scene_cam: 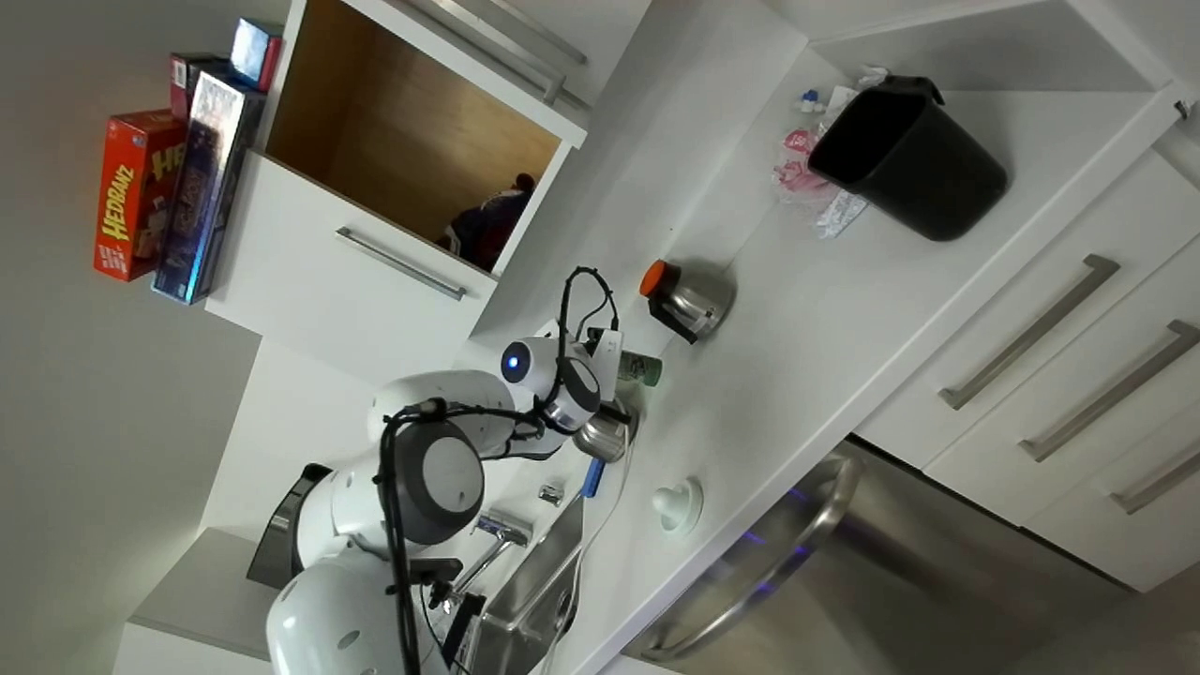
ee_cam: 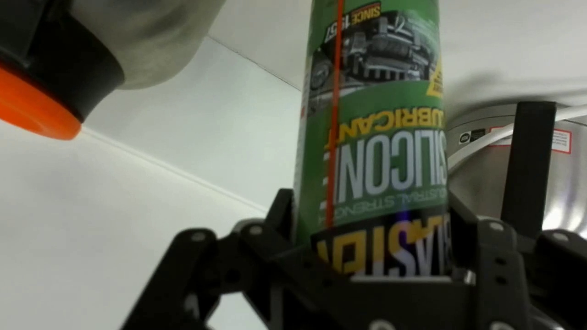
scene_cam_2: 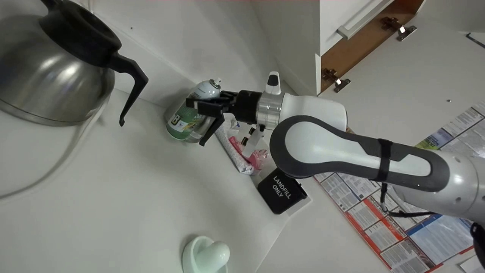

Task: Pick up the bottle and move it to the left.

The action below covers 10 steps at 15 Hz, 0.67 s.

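On the worktop (scene_cam: 806, 319), a black-lidded carafe (scene_cam_2: 57, 72) and an orange-lidded carafe (scene_cam: 701, 298) flank the silicone lubricant can (ee_cam: 380, 137), presumably the bottle. Its long axis, roughly upright, runs base-outward from the pincer (ee_cam: 370, 215), clamped on its upper body; whether it is lifted, I cannot tell.

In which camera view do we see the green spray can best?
The wrist view: the green spray can is largest there, its lettering readable though upside down. In an exterior view, its nozzle and base show, but the fingers hide part of it. In an exterior view, only its lower part shows beside the arm.
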Each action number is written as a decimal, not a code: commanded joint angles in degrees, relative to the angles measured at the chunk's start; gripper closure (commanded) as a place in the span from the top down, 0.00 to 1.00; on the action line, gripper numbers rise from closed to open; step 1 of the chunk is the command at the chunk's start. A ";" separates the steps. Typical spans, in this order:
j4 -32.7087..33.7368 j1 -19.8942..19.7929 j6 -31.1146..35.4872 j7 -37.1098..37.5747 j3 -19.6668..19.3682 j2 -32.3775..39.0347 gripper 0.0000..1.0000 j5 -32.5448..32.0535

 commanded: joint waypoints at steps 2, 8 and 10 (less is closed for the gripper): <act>6.21 -5.71 -6.03 -5.69 8.51 8.05 0.50 -0.44; 9.40 -3.57 -11.19 -9.39 7.01 10.78 0.50 1.34; 9.99 -2.99 -12.28 -10.79 6.58 11.12 0.50 1.77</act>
